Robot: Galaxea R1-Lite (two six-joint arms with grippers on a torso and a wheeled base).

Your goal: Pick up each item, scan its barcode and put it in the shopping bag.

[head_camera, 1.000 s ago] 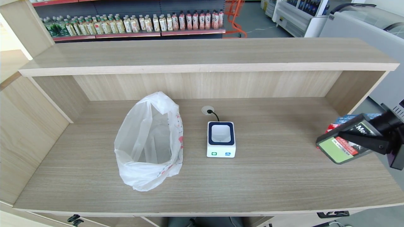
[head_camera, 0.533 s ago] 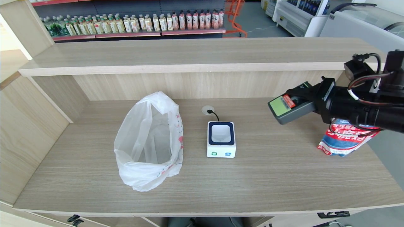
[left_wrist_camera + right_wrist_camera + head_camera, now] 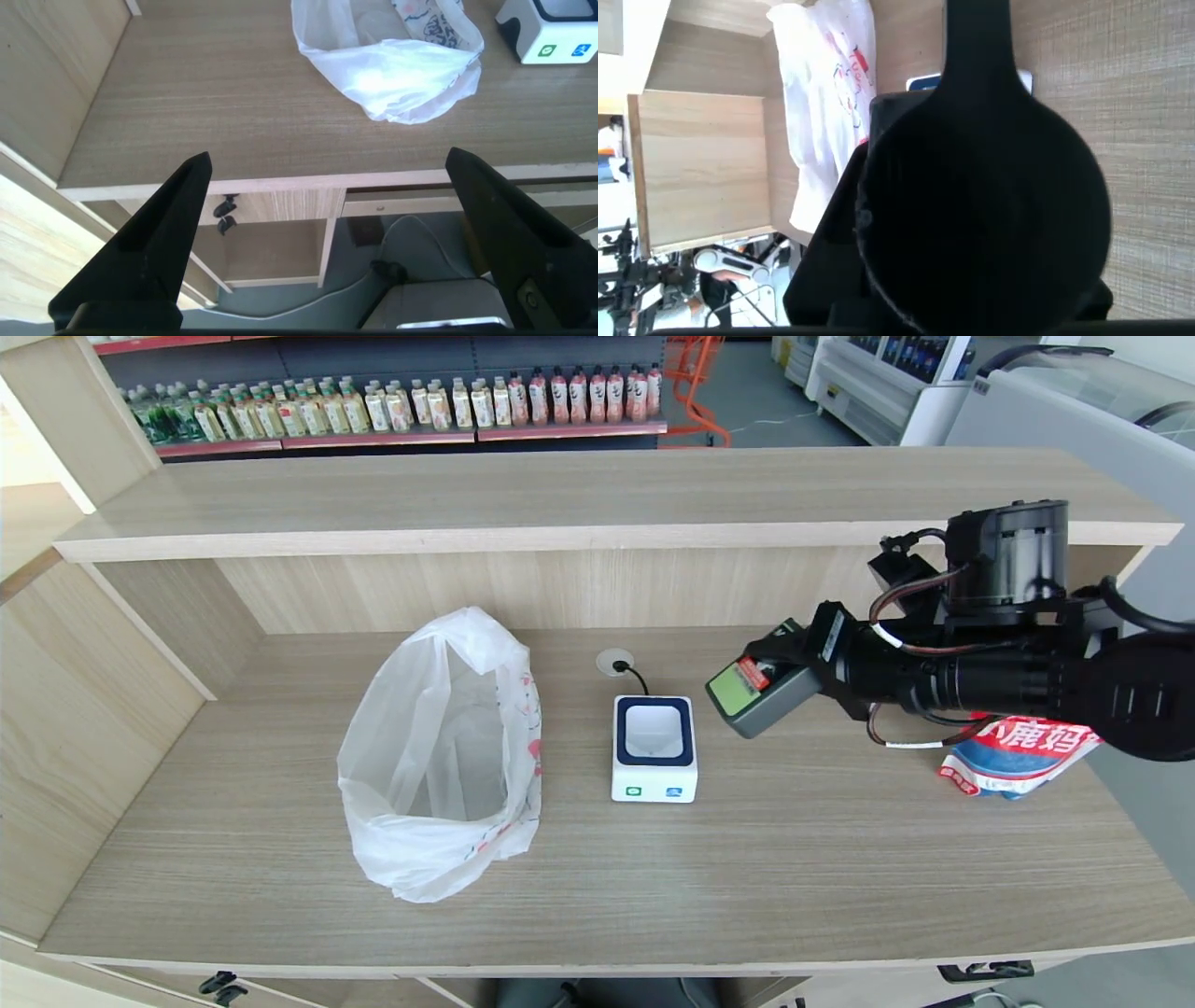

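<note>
The right tool point(image 3: 782, 661) clamps the small box point(image 3: 738, 691): rigid, likely light, best gripped across its flat sides. The left tool point(image 3: 327, 166) gapes empty.

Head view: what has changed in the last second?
The right gripper, shut on the dark box, moved in from the right end of the counter and carried it left, close to the scanner. The red and blue pouch and shopping bag stayed put.

Large white characters are printed on the red band of the pouch point(image 3: 1019, 761). A green panel and a small red label are carried on the dark box point(image 3: 761, 695), their print too small to be read. Green and blue icons are shown on the scanner point(image 3: 654, 770).
</note>
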